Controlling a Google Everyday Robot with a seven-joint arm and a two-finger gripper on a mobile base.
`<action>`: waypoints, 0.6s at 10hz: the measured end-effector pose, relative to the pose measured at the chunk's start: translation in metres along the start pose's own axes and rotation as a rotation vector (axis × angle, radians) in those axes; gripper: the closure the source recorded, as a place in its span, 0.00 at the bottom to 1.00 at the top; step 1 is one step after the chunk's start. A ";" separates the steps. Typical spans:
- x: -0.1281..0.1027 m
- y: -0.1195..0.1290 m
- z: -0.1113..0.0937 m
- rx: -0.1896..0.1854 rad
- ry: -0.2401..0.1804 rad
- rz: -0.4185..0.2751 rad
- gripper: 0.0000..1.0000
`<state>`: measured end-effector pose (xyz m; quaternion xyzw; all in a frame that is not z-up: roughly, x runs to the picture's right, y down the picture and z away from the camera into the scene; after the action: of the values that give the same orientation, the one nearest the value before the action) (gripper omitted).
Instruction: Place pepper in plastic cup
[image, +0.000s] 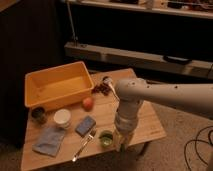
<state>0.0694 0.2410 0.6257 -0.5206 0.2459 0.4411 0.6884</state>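
The gripper (119, 143) hangs low over the table's (146, 125) front edge, at 3 o'clock of the plastic cup (106, 138), just beside it. It stands nearly closed, and most likely holds the pepper. The cup sits at 5 o'clock from the orange ball (88, 103).

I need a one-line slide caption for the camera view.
The pincer hangs beside the plastic cup near the wooden table's front edge.

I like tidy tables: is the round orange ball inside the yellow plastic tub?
No, the round orange ball lies on the wooden table outside the yellow plastic tub; the pincer hangs by the light-green cup.
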 end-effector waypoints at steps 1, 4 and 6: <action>-0.001 -0.002 0.003 -0.002 0.009 0.002 0.96; -0.005 -0.008 0.007 -0.009 0.023 0.010 0.96; -0.007 -0.011 0.009 -0.010 0.031 0.012 0.96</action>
<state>0.0745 0.2462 0.6393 -0.5296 0.2576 0.4382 0.6791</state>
